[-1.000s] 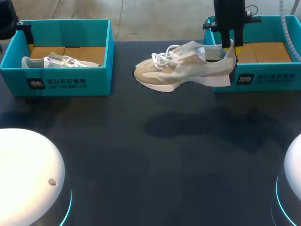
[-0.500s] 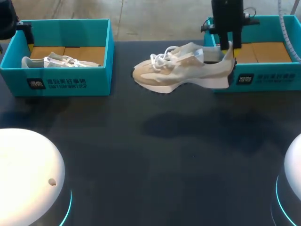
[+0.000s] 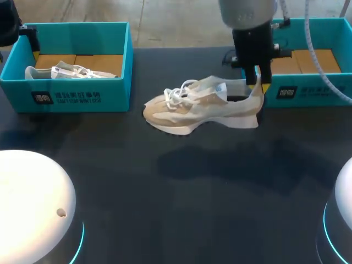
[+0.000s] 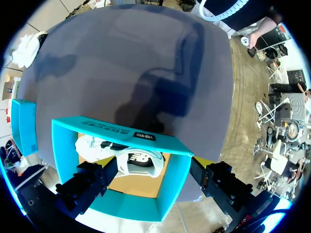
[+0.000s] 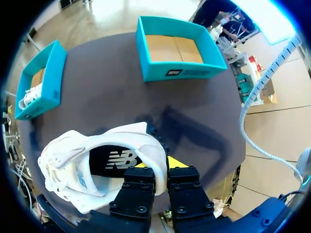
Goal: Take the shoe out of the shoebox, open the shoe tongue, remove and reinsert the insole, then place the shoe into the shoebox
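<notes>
A beige and white shoe (image 3: 201, 107) hangs a little above the dark table, toe pointing left, its shadow below it. My right gripper (image 3: 257, 82) is shut on its heel collar; in the right wrist view the fingers (image 5: 141, 187) pinch the heel of the shoe (image 5: 73, 165), with the dark insole showing inside. The teal right shoebox (image 3: 308, 91) stands just behind and right of it, holding only its cardboard floor. My left gripper (image 4: 153, 179) hovers open over the left shoebox (image 4: 121, 141), which holds a second white shoe (image 4: 121, 158).
The left shoebox (image 3: 71, 96) with its shoe (image 3: 69, 71) stands at the back left of the table. Two white rounded arm bases (image 3: 33, 203) (image 3: 344, 209) sit at the front corners. Bare dark tabletop (image 3: 181, 192) spreads between them.
My right arm has carried the shoe left, forward and lower, away from the right shoebox. The left arm has not moved.
</notes>
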